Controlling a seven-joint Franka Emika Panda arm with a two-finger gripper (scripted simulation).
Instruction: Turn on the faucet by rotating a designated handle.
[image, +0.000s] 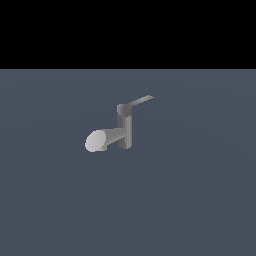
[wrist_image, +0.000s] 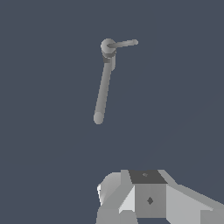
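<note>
Only the wrist view shows any of the arm: pale blocky parts of the gripper (wrist_image: 144, 199) fill the frame's lower edge, but its fingertips are cut off, so whether it is released or clenched cannot be told. It holds nothing visible. The faucet (wrist_image: 106, 61) lies well apart from the gripper, seen from above in that view: the round cap, the long spout (wrist_image: 101, 94) running back toward the gripper, and the thin handle (wrist_image: 124, 43) pointing off sideways from the cap.

By contrast, the exterior view shows no arm at all. It gives the faucet (image: 125, 127) side-on, standing upright on the dark grey floor (image: 200, 200), its thick spout (image: 100, 140) ending in a pale round face toward the exterior view's left, the handle (image: 140, 101) rising slightly toward the exterior view's right.
</note>
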